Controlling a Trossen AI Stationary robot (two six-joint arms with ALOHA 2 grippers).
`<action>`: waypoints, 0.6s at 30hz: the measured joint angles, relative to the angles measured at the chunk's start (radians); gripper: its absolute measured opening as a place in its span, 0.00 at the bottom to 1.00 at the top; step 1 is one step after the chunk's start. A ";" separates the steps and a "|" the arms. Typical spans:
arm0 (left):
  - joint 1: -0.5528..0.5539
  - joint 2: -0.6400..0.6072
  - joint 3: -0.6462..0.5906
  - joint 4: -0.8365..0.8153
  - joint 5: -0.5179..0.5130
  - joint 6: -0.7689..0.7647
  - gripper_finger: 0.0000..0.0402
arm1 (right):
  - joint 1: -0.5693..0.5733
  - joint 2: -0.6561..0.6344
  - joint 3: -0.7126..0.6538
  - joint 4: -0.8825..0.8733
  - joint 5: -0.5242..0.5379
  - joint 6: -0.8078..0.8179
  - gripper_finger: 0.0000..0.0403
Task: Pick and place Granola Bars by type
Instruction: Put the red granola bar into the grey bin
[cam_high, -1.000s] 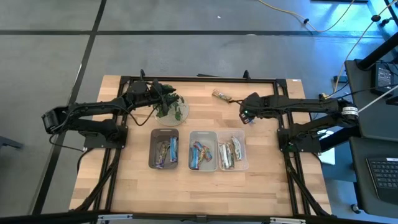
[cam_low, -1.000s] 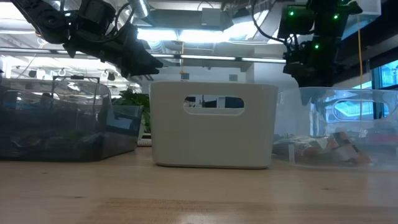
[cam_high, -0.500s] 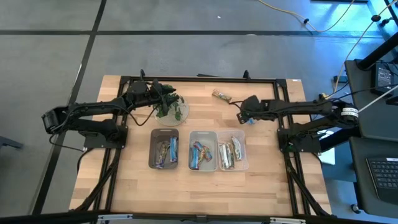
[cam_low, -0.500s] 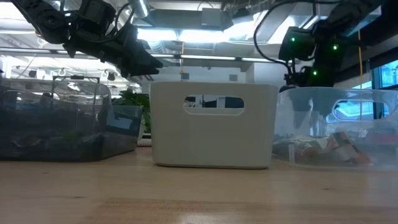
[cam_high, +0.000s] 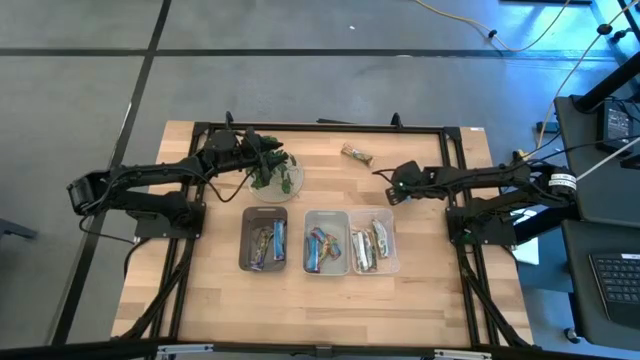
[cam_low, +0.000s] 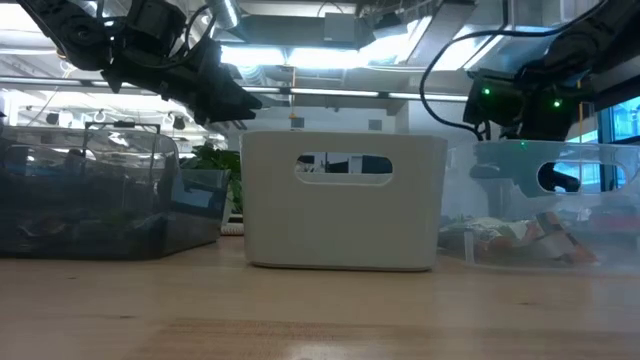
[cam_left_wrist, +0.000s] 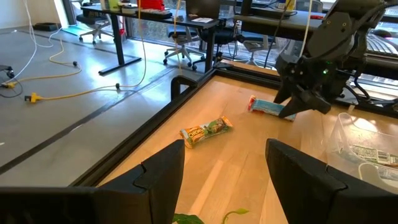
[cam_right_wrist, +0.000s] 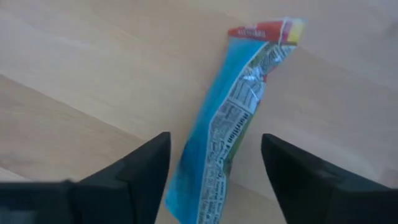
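A blue granola bar (cam_right_wrist: 239, 106) lies flat on the wood near the table's far right and also shows in the left wrist view (cam_left_wrist: 268, 107). My right gripper (cam_right_wrist: 214, 135) is open above it, one finger on either side, and I see no touch. It shows in the high view (cam_high: 393, 190) too. A tan-green bar (cam_high: 356, 153) lies alone near the far edge. Other bars lie in the dark bin (cam_high: 265, 240), the white bin (cam_high: 326, 242) and the clear bin (cam_high: 372, 245). My left gripper (cam_left_wrist: 227, 180) is open above the plant (cam_high: 272, 172).
The three bins stand side by side at the table's middle, near of both grippers. The leafy plant on its round dish sits at the far left under the left arm. A black frame (cam_high: 320, 127) runs along the table's far edge. Bare wood lies between the bins and the near edge.
My right gripper has come down toward the table and shifted slightly toward the near edge, settling over the blue bar. The left arm has kept still.
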 joint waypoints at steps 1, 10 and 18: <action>0.000 0.000 0.000 0.000 0.000 0.000 0.54 | 0.000 0.000 -0.005 0.000 0.000 -0.001 0.60; 0.000 0.000 0.000 0.000 0.000 0.000 0.54 | 0.000 0.000 -0.012 -0.001 0.001 -0.004 0.37; 0.000 0.000 0.000 0.000 0.000 -0.003 0.54 | 0.000 0.000 -0.012 -0.001 0.009 -0.042 0.22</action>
